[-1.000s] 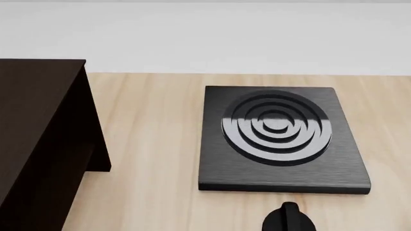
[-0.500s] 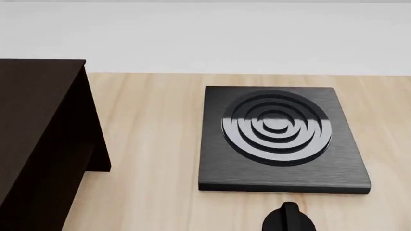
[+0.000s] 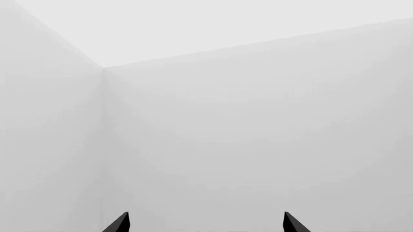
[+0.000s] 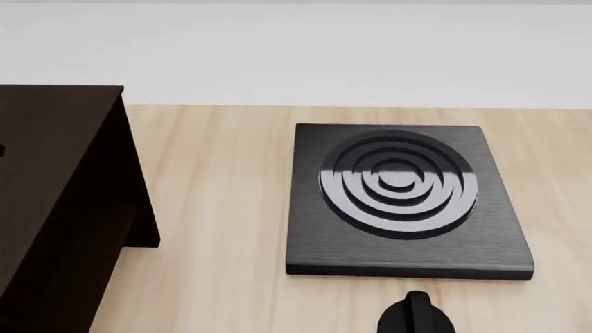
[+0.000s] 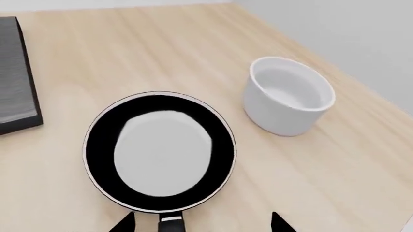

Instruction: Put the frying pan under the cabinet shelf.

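You have a black pan with a whitish inside and a plain white bowl, both just ahead of your right pincer with its black tips. The desk is pale wood-grain, the stove plate black with grey concentric rings, the cabinet dark brown.

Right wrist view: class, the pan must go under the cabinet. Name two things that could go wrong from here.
1. The white bowl stands close beside the frying pan; a careless grasp or swing might knock it.
2. The stove plate and knob lie between the pan's side and the cabinet shelf, so a low carry could clip them.
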Tool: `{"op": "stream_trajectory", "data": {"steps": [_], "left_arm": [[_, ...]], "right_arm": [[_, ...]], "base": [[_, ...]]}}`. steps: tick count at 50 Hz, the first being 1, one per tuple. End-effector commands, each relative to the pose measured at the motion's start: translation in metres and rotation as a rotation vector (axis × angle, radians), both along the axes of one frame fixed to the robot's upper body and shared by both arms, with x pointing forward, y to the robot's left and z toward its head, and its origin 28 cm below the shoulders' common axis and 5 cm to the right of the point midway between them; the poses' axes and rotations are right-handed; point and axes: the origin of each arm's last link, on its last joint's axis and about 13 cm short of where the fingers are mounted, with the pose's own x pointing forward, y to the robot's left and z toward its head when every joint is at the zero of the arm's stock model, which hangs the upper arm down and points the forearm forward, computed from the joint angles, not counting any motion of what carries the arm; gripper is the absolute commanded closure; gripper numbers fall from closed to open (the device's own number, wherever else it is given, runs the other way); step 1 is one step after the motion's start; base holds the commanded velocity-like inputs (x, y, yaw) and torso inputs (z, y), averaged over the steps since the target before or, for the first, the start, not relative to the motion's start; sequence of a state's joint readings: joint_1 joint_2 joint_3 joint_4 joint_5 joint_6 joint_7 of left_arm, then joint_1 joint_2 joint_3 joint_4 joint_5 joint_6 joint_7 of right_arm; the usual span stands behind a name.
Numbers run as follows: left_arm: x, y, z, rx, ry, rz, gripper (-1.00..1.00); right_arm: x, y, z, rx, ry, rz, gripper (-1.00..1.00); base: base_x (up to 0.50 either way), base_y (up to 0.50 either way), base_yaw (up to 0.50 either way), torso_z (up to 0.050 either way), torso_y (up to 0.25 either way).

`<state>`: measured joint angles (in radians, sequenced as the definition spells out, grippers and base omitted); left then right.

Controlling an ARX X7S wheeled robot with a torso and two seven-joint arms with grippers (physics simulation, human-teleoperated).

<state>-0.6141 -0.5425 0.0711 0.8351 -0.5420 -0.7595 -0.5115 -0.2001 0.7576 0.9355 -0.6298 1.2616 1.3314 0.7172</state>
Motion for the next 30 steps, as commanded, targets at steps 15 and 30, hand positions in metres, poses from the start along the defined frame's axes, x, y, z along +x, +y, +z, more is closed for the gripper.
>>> {"op": "stream_trajectory", "data": {"steps": [15,30], "left_arm": [[0.005,-0.001,-0.004,0.005,0.013,0.0,-1.0],[0.006,-0.001,-0.005,0.001,0.015,-0.002,-1.0]], "right_arm": [[0.015,0.001,-0.016,0.033,0.052,0.045,-1.0],[0.01,0.002,-0.021,0.075,0.087,0.067,-1.0]], "base": [[0.0,0.0,0.0,0.0,0.0],[0.0,0.0,0.0,0.0,0.0]]}}
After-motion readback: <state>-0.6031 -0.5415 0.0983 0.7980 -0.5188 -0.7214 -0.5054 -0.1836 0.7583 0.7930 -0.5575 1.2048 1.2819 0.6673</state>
